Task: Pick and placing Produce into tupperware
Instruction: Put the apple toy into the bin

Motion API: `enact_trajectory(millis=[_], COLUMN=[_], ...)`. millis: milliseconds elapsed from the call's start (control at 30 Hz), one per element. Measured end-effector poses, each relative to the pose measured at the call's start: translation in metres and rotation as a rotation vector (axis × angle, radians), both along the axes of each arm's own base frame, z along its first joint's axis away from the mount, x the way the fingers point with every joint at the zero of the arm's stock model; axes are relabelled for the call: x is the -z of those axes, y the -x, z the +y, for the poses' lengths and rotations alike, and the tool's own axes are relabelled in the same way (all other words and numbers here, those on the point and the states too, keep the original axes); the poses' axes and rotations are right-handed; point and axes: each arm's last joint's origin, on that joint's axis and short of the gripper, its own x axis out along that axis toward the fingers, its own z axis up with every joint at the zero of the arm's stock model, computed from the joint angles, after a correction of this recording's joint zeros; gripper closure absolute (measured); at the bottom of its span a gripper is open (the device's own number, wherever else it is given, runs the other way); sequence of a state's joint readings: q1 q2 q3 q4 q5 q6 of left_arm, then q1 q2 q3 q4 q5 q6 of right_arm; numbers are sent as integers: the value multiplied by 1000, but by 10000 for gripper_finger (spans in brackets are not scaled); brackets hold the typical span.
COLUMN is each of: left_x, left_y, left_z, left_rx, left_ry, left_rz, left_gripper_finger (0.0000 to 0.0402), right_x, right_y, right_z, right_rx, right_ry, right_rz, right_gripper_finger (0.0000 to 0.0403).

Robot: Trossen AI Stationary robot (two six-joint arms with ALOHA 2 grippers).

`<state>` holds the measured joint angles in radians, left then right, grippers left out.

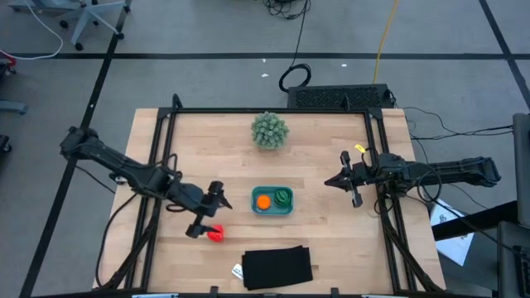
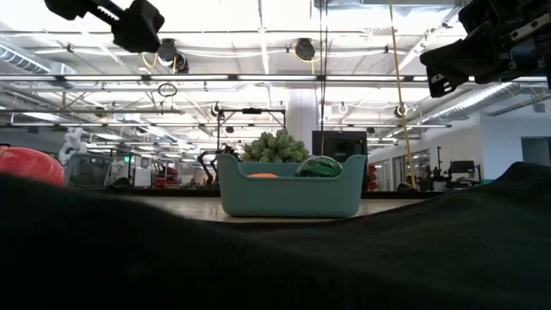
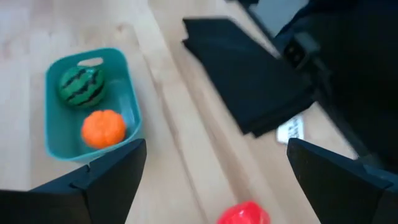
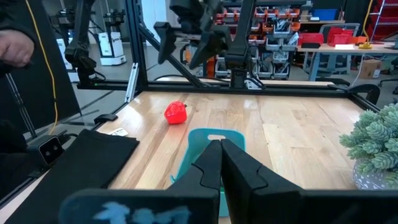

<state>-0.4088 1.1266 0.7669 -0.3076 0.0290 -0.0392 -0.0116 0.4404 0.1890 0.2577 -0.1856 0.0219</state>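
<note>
1. The teal tupperware [image 1: 273, 201] was seen resting near the middle of the wooden worktop [image 1: 331, 165].
2. Two pieces of produce lay inside it: the orange ball [image 1: 263, 200] and the dark green striped piece [image 1: 284, 197], side by side.
3. The red lumpy piece [image 1: 216, 234] remained on the worktop, outside the tub, beside the black flat rectangle [image 1: 277, 267].
4. The left end effector [image 1: 207, 217] was held above the red piece with its fingers spread wide; nothing was gripped.
5. Whether a fingertip touched the red piece could not be told for certain; they appeared apart.
6. The right end effector [image 1: 330, 181] waited at the worktop's right side, fingers pressed together, empty.
7. A pale green spiky ball [image 1: 270, 130] stood at the far edge.
</note>
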Motion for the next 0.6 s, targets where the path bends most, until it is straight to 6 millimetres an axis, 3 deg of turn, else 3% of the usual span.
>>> enact_trajectory(millis=[233,600], left_x=[-4,28], left_y=[-12,-21], left_z=[-15,-35], left_rx=[5,46], left_ry=[-124,-266], left_rz=[134,285], left_gripper_finger=[7,7], right_x=[1,1], right_y=[-1,-1], right_z=[0,0], right_rx=[0,0], right_ry=[0,0], right_rz=[7,12], right_gripper_finger=[403,403])
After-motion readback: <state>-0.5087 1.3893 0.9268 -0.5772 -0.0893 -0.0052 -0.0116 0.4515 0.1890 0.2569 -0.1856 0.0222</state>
